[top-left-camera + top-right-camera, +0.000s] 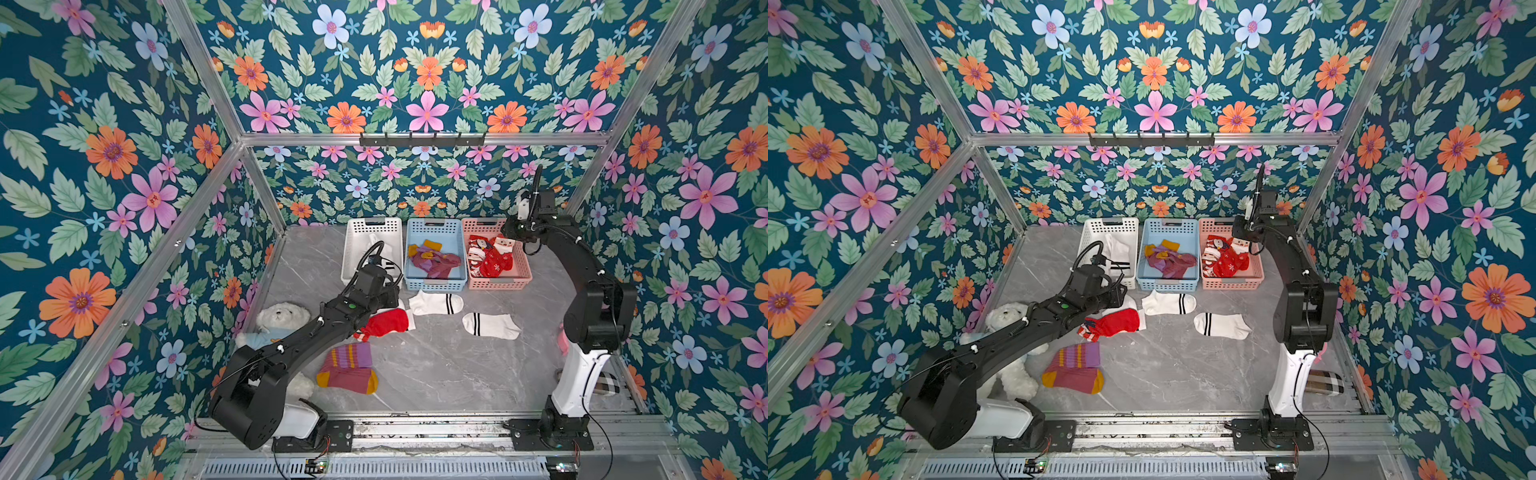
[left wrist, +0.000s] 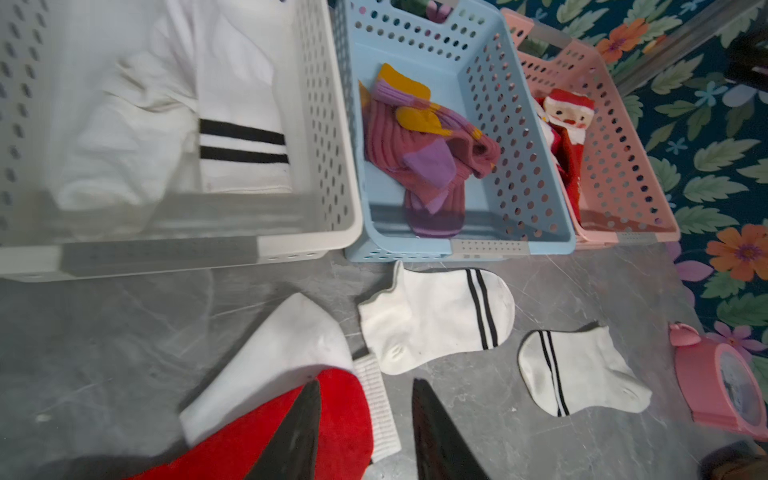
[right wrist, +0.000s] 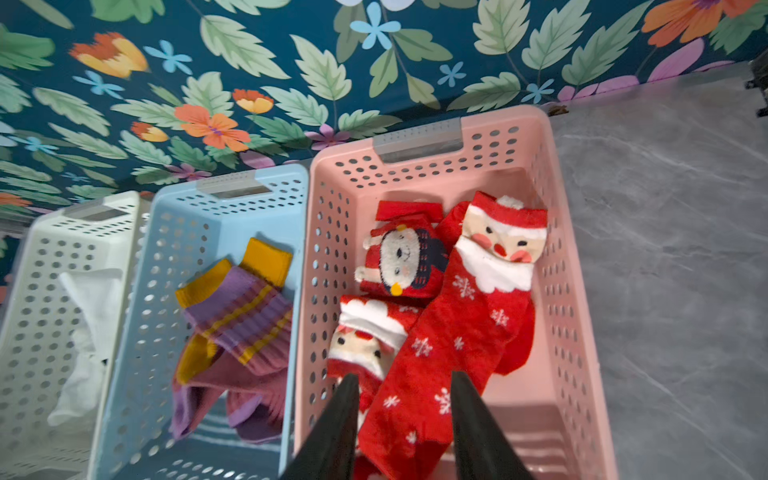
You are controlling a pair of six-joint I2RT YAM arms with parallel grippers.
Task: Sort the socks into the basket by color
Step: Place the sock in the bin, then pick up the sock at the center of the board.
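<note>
Below the left wrist camera, the left tool (image 2: 365, 382) hangs low, its two dark fingers (image 2: 291, 436) spread, nothing pinched between them. Under one finger lies a red sock (image 2: 345, 424), overlapping a plain white sock (image 2: 291, 332) on the grey marbled surface (image 2: 104, 353). Just ahead of the tool sits a near striped sock (image 2: 432, 320), white with twin black bands, and a far striped sock (image 2: 577, 370) lies off to its side. Beyond them the baskets line up. The white basket (image 2: 328, 124) holds white socks, the blue basket (image 2: 540, 174) holds bunched maroon socks (image 2: 415, 158) with purple and mustard patches, and the pink basket (image 2: 615, 166) shows a Santa face. A pink clock (image 2: 719, 382) stands further out past the far striped sock.

Over to the right wrist view: the right tool (image 3: 404, 376) is open too, hovering above the pink basket and gripping nothing. Straight beneath its fingers lies a Santa sock (image 3: 457, 332), red with snowflakes, loose among other Santa-patterned socks.

Now both top views: the right tool hangs over the pink basket at the back, and the left tool sits over the red sock, just in front of the white basket. Behind the left tool, toward its arm's base, a flat maroon sock (image 1: 349, 370) rests on the surface, and a teddy bear (image 1: 282, 318) lies partly under the arm.
</note>
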